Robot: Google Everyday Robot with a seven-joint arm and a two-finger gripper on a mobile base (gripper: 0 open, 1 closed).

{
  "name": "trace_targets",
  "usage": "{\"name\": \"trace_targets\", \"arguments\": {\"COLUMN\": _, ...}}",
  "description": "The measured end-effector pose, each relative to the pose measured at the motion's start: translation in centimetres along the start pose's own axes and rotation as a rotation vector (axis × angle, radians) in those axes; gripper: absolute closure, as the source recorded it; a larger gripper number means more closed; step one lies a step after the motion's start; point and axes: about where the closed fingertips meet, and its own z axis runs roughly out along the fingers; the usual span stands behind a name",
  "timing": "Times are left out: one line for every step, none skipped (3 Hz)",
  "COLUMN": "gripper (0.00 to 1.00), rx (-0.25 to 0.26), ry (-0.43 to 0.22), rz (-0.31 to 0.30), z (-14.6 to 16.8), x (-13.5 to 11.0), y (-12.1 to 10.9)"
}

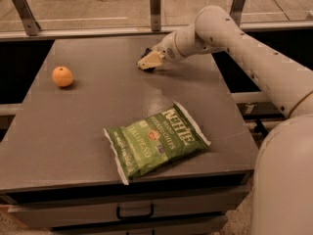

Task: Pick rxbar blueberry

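My gripper (pixel 149 61) is down at the far middle of the table, its cream tip pointing left and touching or nearly touching the surface. A small dark object shows just behind and beneath the tip; it looks like the rxbar blueberry (pixel 146 52), mostly hidden by the gripper. I cannot tell whether the gripper holds it. The white arm (pixel 230 38) reaches in from the right.
An orange (pixel 62 76) lies at the far left of the grey table (pixel 88 126). A large green Kettle chip bag (pixel 154 142) lies near the front middle. A railing with posts (pixel 155 6) runs behind the table. A drawer handle (pixel 134 212) sits below the front edge.
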Motion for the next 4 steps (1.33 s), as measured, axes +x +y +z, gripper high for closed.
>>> {"name": "trace_targets", "arguments": {"gripper": 0.88, "rx": -0.040, "ry": -0.039, "rz": -0.028, "z": -1.5, "x": -1.5, "y": 2.0}}
{"name": "trace_targets", "arguments": {"gripper": 1.00, "rx": -0.070, "ry": -0.125, "rz": -0.080, "z": -4.9, "x": -4.7, "y": 4.3}}
{"name": "trace_targets", "arguments": {"gripper": 1.00, "rx": -0.112, "ry": -0.247, "rz": -0.118, "z": -8.6, "x": -8.3, "y": 6.3}}
{"name": "trace_targets", "arguments": {"gripper": 1.00, "rx": -0.125, "ry": -0.260, "rz": -0.120, "z": -8.4, "x": -8.7, "y": 6.8}}
